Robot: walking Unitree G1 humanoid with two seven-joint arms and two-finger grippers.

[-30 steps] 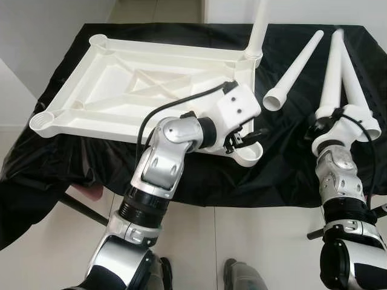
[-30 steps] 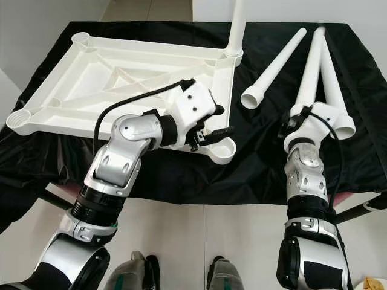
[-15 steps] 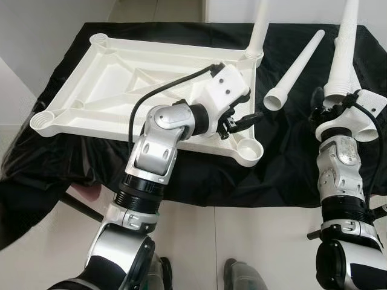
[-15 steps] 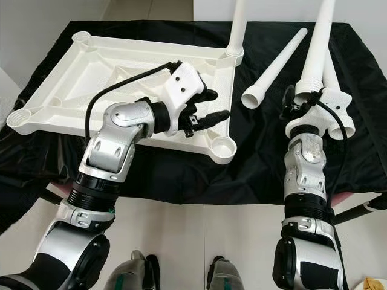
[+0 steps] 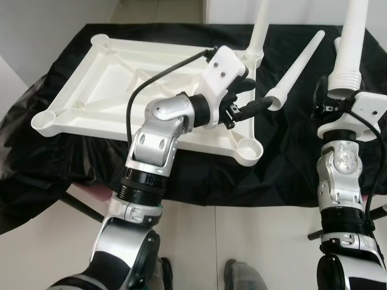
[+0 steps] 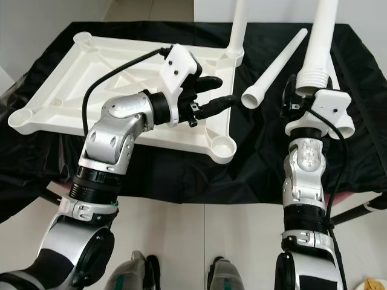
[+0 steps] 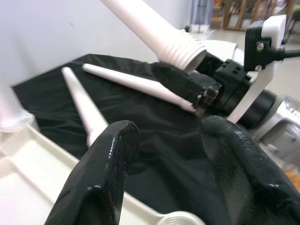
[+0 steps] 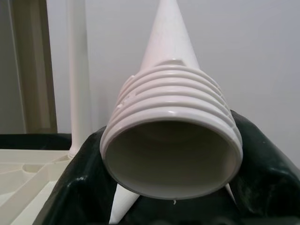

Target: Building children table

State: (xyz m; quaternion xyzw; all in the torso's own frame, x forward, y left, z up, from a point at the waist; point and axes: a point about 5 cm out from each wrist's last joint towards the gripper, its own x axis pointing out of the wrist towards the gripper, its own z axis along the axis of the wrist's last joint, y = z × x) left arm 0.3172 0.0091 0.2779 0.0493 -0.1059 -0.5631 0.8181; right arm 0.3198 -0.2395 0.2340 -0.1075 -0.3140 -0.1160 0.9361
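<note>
The tapered white plastic leg (image 5: pixel 352 42) clamped in the right tool (image 5: pixel 331 104) is best kept upright and lowered, threaded end first, into the empty near-right corner socket (image 5: pixel 248 148) of the upturned white plastic tabletop (image 5: pixel 109 90), while the wide-open left tool (image 5: pixel 249 99) steadies that corner.

I see smooth matt white plastic tabletop (image 5: pixel 115 90) and ridged leg (image 8: pixel 171 136), glossy black cloth (image 5: pixel 290 157).

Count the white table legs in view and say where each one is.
4. One leg stands in the tabletop's far corner socket; one lies on the black cloth; one is in the right gripper; one lies behind it.
</note>
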